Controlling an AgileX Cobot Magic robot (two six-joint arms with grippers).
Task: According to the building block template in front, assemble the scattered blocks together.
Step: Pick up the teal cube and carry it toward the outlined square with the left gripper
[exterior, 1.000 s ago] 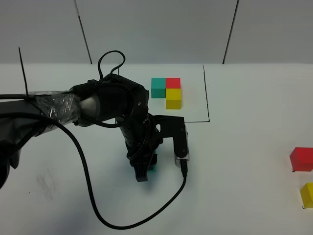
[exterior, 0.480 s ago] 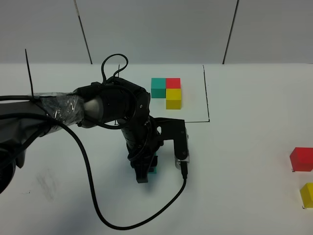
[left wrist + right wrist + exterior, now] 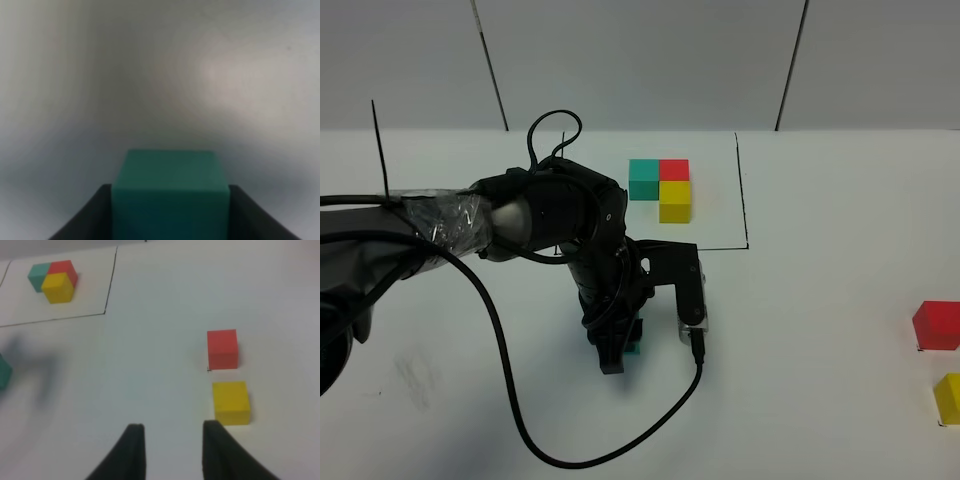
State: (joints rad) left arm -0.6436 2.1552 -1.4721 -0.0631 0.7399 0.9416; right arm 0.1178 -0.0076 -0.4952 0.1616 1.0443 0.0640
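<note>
left gripper (image 3: 613, 350) clamped on opposite flat sides of the teal cube (image 3: 170, 190), well apart from the template (image 3: 660, 188); cube judged light, rigid, matte enough not to slip; right gripper (image 3: 170, 450) jaws apart, empty, near the yellow cube (image 3: 230, 402) with red cube (image 3: 222, 348) just beside it.

High overview, two close wrist views
</note>
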